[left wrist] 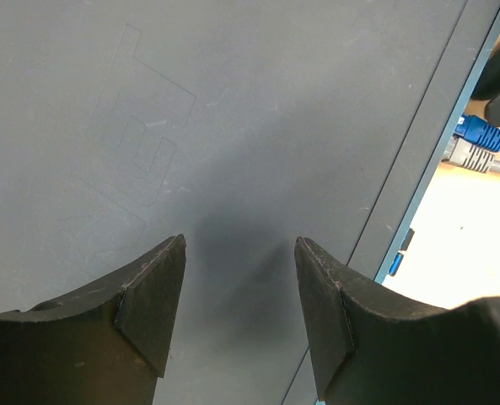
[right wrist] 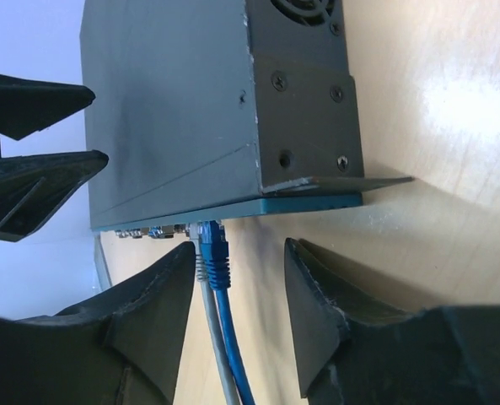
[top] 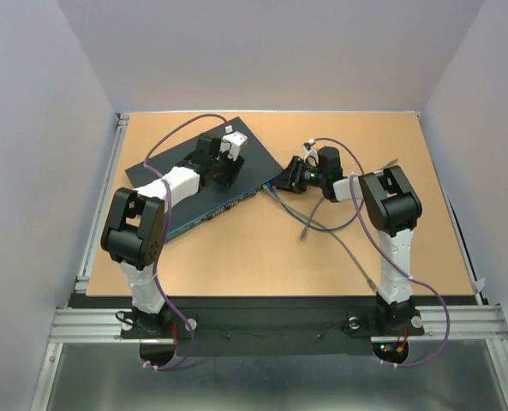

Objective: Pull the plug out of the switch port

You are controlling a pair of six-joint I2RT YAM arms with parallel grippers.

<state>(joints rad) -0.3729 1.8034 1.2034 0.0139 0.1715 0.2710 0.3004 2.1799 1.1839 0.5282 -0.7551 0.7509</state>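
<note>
The switch (top: 194, 184) is a flat dark box lying at an angle on the wooden table (top: 322, 257). Its top fills the left wrist view (left wrist: 233, 110) and its right end shows in the right wrist view (right wrist: 174, 110). A blue plug (right wrist: 218, 253) and a grey plug (right wrist: 200, 253) sit side by side in ports on its bluish front edge; both also show in the left wrist view, blue (left wrist: 481, 133) and grey (left wrist: 469, 157). My right gripper (right wrist: 237, 287) is open around both plugs, which stand close to its left finger (right wrist: 161, 312). My left gripper (left wrist: 239, 287) is open and empty just over the switch's top.
The blue and grey cables (top: 301, 218) trail from the switch across the table toward the right arm's base. A metal mounting ear (right wrist: 351, 181) sticks out at the switch's end. My left gripper's fingers (right wrist: 30, 169) show at the left of the right wrist view. White walls enclose the table.
</note>
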